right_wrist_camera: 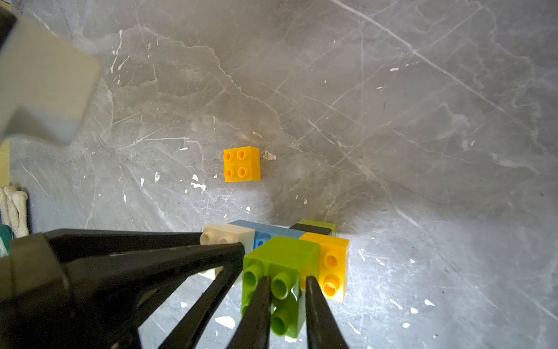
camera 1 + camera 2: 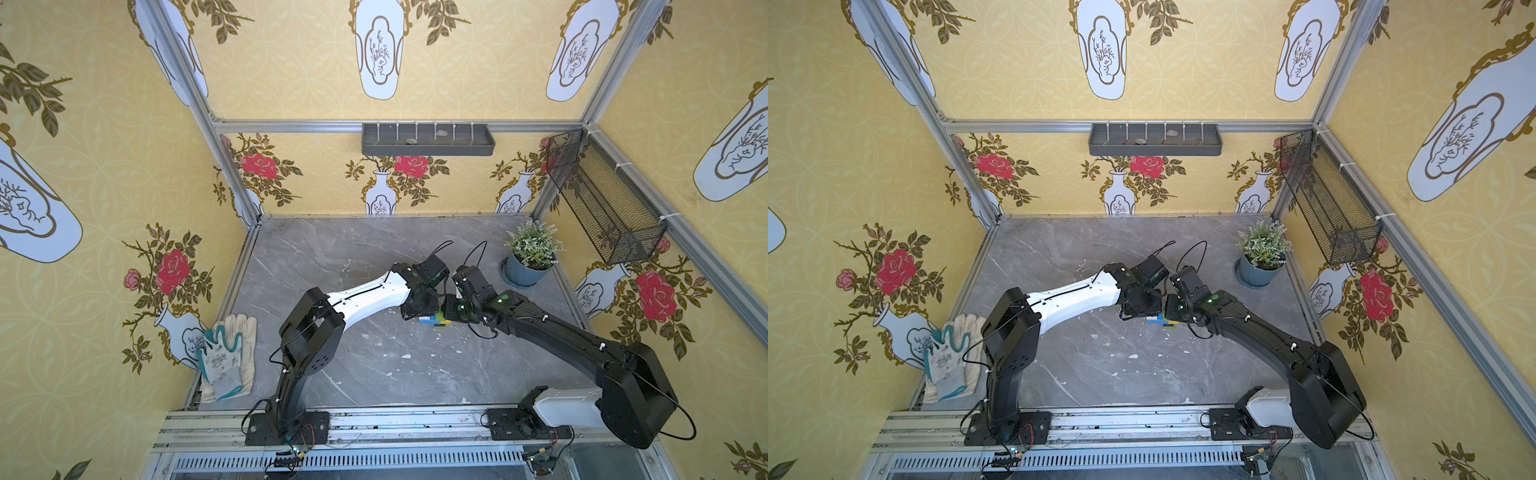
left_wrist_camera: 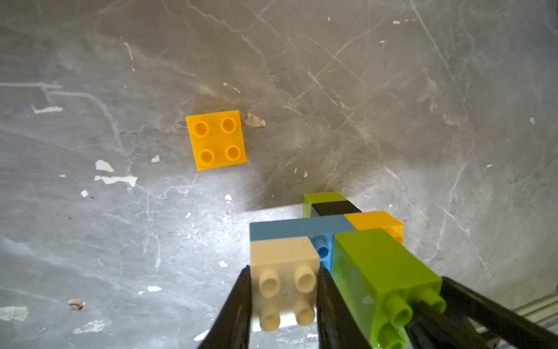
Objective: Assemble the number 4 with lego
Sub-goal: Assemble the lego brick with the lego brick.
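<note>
The number 4 (image 2: 432, 321) (image 2: 1163, 322) is a small cluster of joined lego held above the grey table between both arms. In the left wrist view it shows a white brick (image 3: 283, 260), a long blue brick (image 3: 299, 228), a lime green brick (image 3: 380, 266), a yellow brick (image 3: 374, 220) and a second green brick (image 3: 323, 198). My left gripper (image 3: 284, 270) is shut on the white brick. My right gripper (image 1: 287, 279) is shut on the near lime green brick (image 1: 283, 253), beside the joined yellow brick (image 1: 332, 263). A loose yellow brick (image 3: 216, 139) (image 1: 242, 164) lies apart, studs up.
A potted plant (image 2: 532, 257) stands at the back right of the table. A pair of work gloves (image 2: 228, 357) lies at the left edge. A black mesh basket (image 2: 602, 199) hangs on the right wall and a grey tray (image 2: 428, 139) on the back wall.
</note>
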Available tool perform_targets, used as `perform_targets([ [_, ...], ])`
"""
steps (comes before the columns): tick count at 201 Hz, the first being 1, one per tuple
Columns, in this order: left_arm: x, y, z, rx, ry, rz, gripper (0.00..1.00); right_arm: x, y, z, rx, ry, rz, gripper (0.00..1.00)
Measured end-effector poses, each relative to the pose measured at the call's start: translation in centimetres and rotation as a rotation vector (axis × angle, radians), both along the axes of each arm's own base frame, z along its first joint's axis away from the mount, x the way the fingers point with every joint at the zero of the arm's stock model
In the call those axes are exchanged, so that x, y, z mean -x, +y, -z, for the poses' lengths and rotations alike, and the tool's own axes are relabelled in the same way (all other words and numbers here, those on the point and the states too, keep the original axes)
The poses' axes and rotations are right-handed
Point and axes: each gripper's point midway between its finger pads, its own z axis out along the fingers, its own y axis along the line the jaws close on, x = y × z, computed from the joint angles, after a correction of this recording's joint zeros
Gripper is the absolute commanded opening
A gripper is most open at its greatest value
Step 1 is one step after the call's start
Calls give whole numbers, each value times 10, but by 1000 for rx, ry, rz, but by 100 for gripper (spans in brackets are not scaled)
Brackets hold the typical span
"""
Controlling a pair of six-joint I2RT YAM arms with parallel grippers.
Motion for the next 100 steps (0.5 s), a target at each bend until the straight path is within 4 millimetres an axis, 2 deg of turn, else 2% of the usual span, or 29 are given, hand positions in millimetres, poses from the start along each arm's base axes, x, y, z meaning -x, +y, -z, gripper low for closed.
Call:
perform_targets([
  [44, 1, 1, 1, 1, -7, 17, 23, 0, 0, 1, 1, 4, 2, 22],
  [100, 1, 0, 1, 9, -6, 18, 34, -1, 1, 1, 1, 5, 2, 22],
])
